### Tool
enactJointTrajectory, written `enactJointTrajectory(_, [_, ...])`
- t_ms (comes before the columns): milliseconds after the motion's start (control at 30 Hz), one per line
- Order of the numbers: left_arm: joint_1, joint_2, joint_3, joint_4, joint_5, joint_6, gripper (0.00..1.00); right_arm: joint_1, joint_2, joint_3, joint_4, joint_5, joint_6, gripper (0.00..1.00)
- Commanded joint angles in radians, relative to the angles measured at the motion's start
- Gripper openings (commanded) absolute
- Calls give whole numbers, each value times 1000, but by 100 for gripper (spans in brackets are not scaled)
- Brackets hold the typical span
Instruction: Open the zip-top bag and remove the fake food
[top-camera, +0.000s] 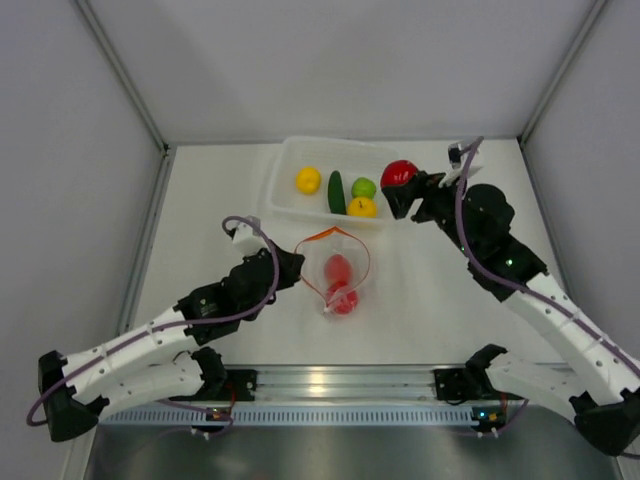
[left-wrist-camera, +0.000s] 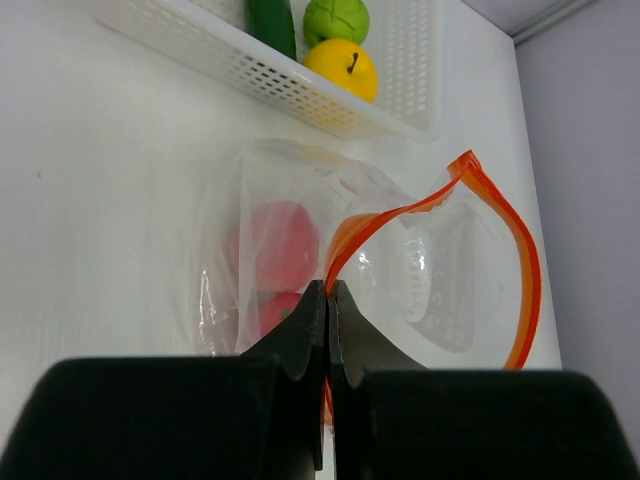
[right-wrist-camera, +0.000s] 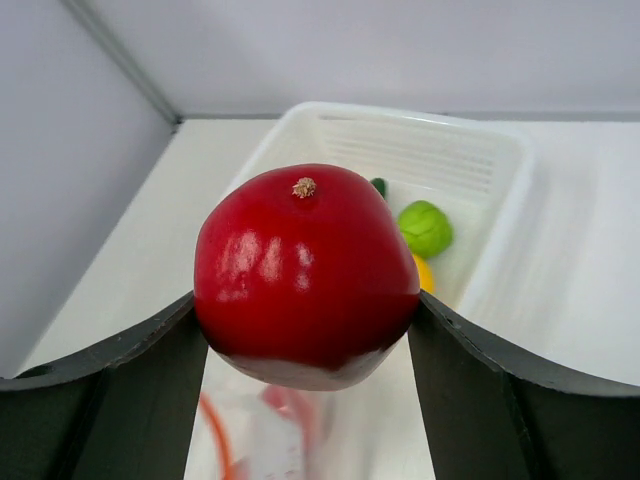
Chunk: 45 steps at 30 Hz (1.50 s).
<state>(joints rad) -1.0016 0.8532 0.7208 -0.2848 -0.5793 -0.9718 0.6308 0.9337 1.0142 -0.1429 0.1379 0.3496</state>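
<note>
The clear zip-top bag (top-camera: 338, 270) lies mid-table, its orange-red zip mouth (left-wrist-camera: 500, 215) pulled open. Two red-pink fruits (top-camera: 340, 283) sit inside it; they also show in the left wrist view (left-wrist-camera: 282, 243). My left gripper (left-wrist-camera: 329, 290) is shut on the bag's orange rim, at its left side (top-camera: 296, 262). My right gripper (top-camera: 400, 190) is shut on a glossy red apple (right-wrist-camera: 305, 272) and holds it above the right end of the white basket (top-camera: 290, 165). The basket holds a yellow fruit (top-camera: 308, 180), a dark green cucumber (top-camera: 337, 192), a light-green fruit (top-camera: 364, 187) and another yellow fruit (top-camera: 362, 207).
Grey walls close in the table on the left, back and right. A metal rail (top-camera: 330, 385) with both arm bases runs along the near edge. The basket's perforated wall (left-wrist-camera: 240, 60) stands just beyond the bag.
</note>
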Motion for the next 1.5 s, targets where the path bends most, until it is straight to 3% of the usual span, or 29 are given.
enactJointTrajectory(0, [8, -72, -3, -85, -100, 19, 0, -111, 172, 73, 25, -64, 15, 46])
enactJointTrajectory(167, [9, -131, 19, -175, -151, 36, 0, -146, 400, 167, 100, 2, -11, 46])
enactJointTrajectory(300, [12, -152, 37, -209, -168, 64, 0, -148, 688, 386, 79, 15, -46, 48])
enactJointTrajectory(533, [14, -177, 42, -208, -126, 114, 0, -146, 1003, 636, 86, 48, -80, 53])
enactJointTrajectory(700, [12, -184, 32, -206, -99, 113, 0, -146, 1106, 713, 118, -15, -129, 68])
enactJointTrajectory(767, [12, -174, 31, -205, -91, 105, 0, -140, 1114, 721, 126, -23, -136, 74])
enactJointTrajectory(800, [12, -166, 31, -206, -90, 105, 0, -138, 1114, 727, 118, -24, -136, 93])
enactJointTrajectory(833, [12, -149, 35, -206, -85, 108, 0, -140, 1110, 733, 105, -15, -136, 99])
enactJointTrajectory(1167, [12, -129, 65, -202, -56, 94, 0, -144, 852, 569, 108, 43, -83, 99])
enactJointTrajectory(1233, [12, -125, 66, -200, -48, 85, 0, -155, 806, 538, 103, -90, -15, 99])
enactJointTrajectory(1300, [12, -118, 72, -200, -42, 78, 0, -183, 729, 454, 135, -343, 8, 100])
enactJointTrajectory(1333, [14, -118, 75, -201, -39, 76, 0, -192, 700, 414, 207, -400, 31, 99])
enactJointTrajectory(1467, [12, -97, 91, -198, -16, 59, 0, -181, 555, 316, 99, -481, 121, 79])
